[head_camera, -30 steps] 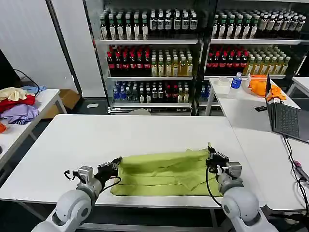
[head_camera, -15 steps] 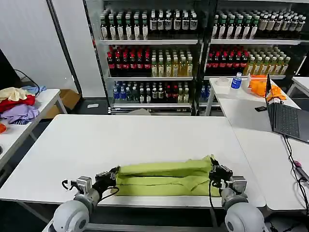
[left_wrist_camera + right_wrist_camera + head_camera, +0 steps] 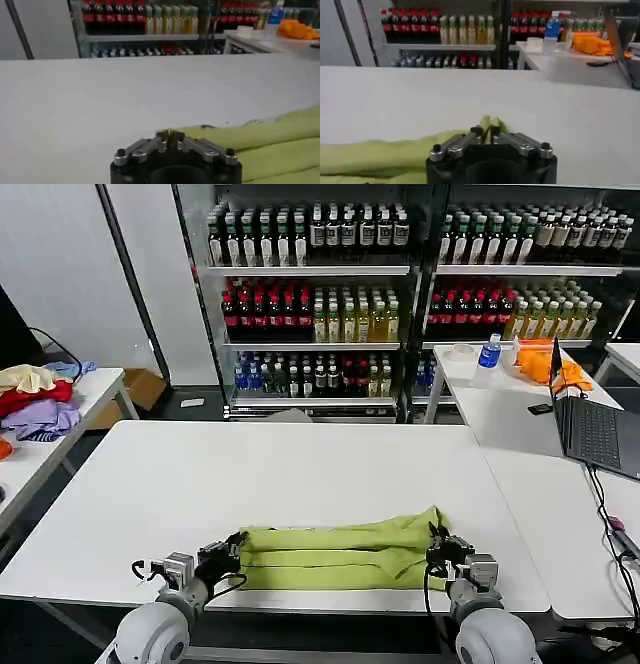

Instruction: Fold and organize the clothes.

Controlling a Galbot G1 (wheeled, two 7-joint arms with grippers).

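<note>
From the head, the lime T-shirt (image 3: 335, 556) is seen folded into a narrow band along the white table's (image 3: 250, 474) near edge, bare tabletop beyond. In each wrist view, an end is pinched: left gripper (image 3: 170, 136), right gripper (image 3: 486, 131).

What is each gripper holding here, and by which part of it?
Both hold the lime T-shirt. The left gripper is shut on its left end, the right gripper on its right end, near the table's front edge.
</note>
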